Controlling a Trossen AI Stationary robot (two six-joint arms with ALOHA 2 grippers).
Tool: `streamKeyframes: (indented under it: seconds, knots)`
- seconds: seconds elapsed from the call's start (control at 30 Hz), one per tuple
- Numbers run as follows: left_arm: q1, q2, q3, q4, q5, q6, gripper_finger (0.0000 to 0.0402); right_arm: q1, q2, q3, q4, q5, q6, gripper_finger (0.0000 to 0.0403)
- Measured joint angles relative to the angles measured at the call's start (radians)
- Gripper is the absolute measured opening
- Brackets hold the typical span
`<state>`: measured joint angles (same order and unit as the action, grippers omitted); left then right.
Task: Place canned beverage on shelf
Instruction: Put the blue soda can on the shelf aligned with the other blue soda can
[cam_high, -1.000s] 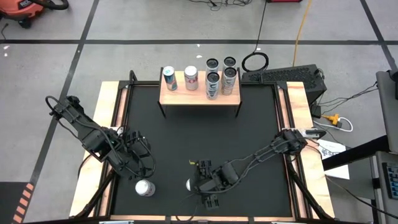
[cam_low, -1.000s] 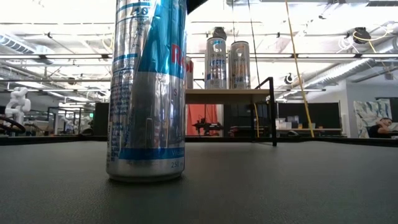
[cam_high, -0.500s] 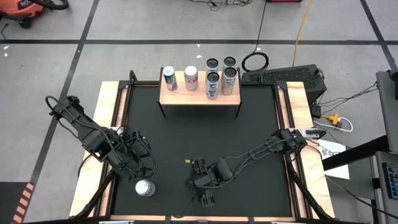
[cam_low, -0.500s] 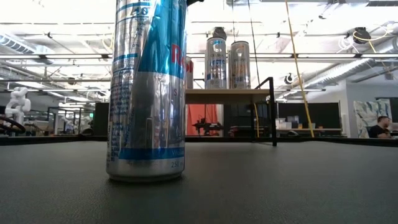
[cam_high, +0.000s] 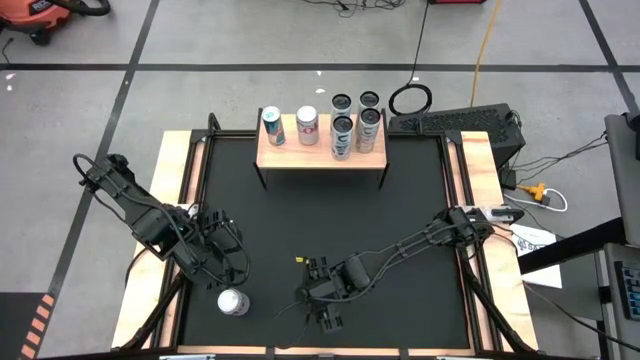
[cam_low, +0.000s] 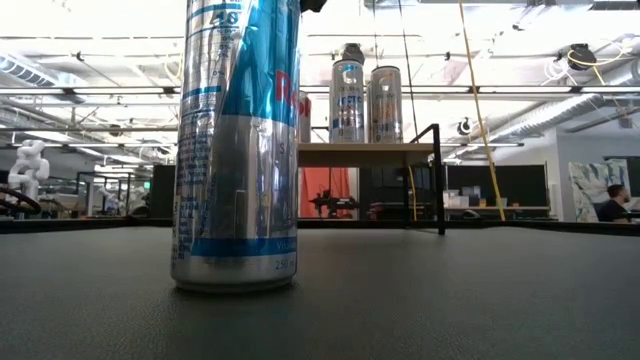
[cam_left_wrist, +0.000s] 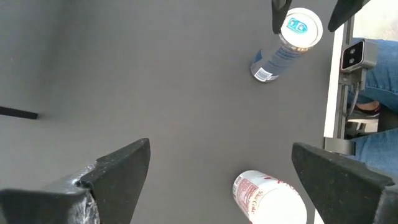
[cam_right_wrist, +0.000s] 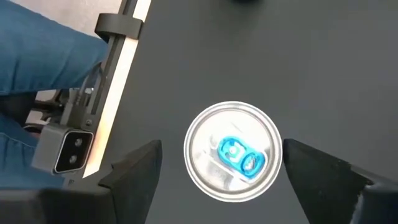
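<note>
The right gripper (cam_right_wrist: 227, 171) is hanging over the blue-and-silver can (cam_right_wrist: 233, 151), which is standing upright on the black table (cam_high: 400, 215) near its front edge. Its fingers (cam_right_wrist: 134, 165) are standing open on either side of the can's top, not touching it. The left gripper (cam_left_wrist: 221, 171) is waiting with fingers wide apart, just beside a red-and-white can (cam_left_wrist: 267, 196). The shelf (cam_high: 320, 155) is sitting at the table's far edge, carrying several cans.

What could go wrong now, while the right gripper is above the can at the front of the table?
The right gripper hangs over the blue-tab can with jaws open; an uneven closing could tip this tall can. The shelf already carries several cans, so setting another down could knock one over.
</note>
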<state>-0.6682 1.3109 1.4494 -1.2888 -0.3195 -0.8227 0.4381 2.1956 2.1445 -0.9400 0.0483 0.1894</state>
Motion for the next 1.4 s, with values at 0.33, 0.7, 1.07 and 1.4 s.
streamKeyframes:
  seconds: [0.33,0.7,1.07,1.4]
  knots:
    - [0.0,0.0,0.0,0.0,0.0,0.0,0.0393,-0.005,0.027,0.0,0.018,-0.001,0.0,0.0311]
    - [0.0,0.0,0.0,0.0,-0.007,0.001,0.0393,-0.007,0.042,0.0,-0.013,-0.001,0.008,0.0302]
    - [0.0,0.0,0.0,0.0,-0.019,0.02,0.0393,-0.011,0.041,0.0,-0.005,0.001,0.053,0.0211]
    - [0.0,0.0,0.0,0.001,-0.028,0.019,0.0393,-0.04,0.041,0.0,0.0,0.065,0.142,0.0201]
